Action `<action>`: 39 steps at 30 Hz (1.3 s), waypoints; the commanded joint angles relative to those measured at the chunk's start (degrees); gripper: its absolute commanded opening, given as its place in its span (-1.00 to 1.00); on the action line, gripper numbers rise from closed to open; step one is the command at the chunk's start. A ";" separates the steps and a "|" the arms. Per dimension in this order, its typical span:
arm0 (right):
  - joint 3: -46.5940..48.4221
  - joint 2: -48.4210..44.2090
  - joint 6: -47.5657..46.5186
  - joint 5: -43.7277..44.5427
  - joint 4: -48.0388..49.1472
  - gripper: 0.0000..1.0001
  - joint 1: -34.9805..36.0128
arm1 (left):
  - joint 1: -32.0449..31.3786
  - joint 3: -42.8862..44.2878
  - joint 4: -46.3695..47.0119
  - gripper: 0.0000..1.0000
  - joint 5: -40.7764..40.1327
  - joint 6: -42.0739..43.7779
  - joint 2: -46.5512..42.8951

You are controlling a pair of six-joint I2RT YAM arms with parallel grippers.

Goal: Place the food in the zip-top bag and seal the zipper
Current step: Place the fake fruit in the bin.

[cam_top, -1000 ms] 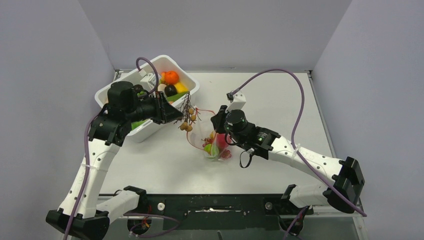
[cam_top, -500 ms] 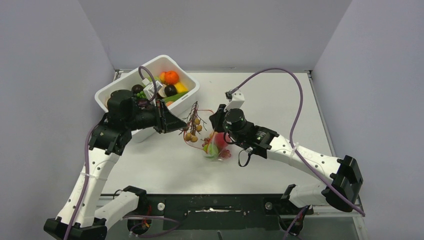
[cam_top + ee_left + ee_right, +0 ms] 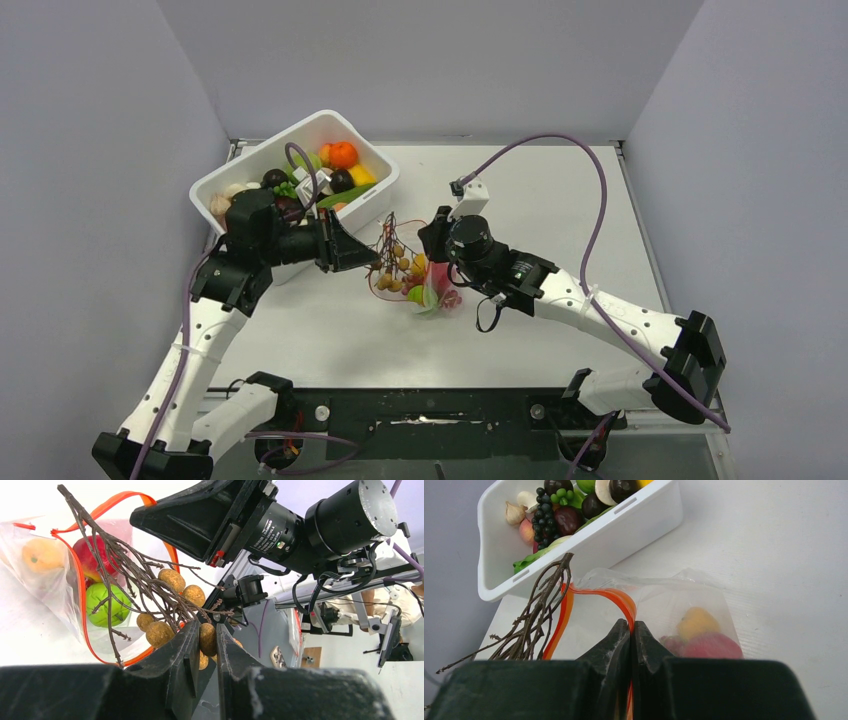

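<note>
Gently feed the fruit twig [image 3: 172, 579], clamped in the left gripper [image 3: 207, 637], toward three o'clock into the zip-top bag [image 3: 704, 597]. The right gripper [image 3: 631, 626] pinches the zipper [image 3: 616, 596].

The bag [image 3: 704, 605] is clear plastic, and its zipper [image 3: 616, 597] is a bright red-orange strip. Through the plastic show a red fruit [image 3: 92, 557], a lime-green fruit [image 3: 106, 604] and a pale peach-orange fruit [image 3: 42, 555]. The twig bunch [image 3: 125, 570] is dark brown and carries tan, speckled balls [image 3: 172, 579]. At the far left, the bin [image 3: 634, 520] is plain white and holds an orange piece [image 3: 342, 154], a yellow piece [image 3: 362, 175], black grapes [image 3: 542, 505], green grapes [image 3: 558, 495] and an off-white garlic bulb [image 3: 514, 514]. The left gripper [image 3: 207, 630] and the right gripper [image 3: 631, 627] are matt black. Both arms have white shells with black joints, and their cables [image 3: 590, 190] are purple. The table [image 3: 560, 200] is white, and the walls [image 3: 100, 150] are pale lilac-grey.
</note>
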 commanded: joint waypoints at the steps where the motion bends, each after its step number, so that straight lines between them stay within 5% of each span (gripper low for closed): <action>1: 2.84 -0.54 -0.86 1.07 4.34 -1.00 -0.55 | -0.58 -1.06 5.76 -0.83 1.84 -1.42 -0.81; 17: 2.66 0.31 -0.88 0.99 5.15 -1.00 -0.87 | -1.47 -5.28 16.98 -0.83 6.42 -10.81 -3.20; 39: 2.47 0.09 -0.87 0.57 4.50 -1.00 -0.99 | -1.63 -6.51 14.88 -0.83 7.26 -11.47 -4.81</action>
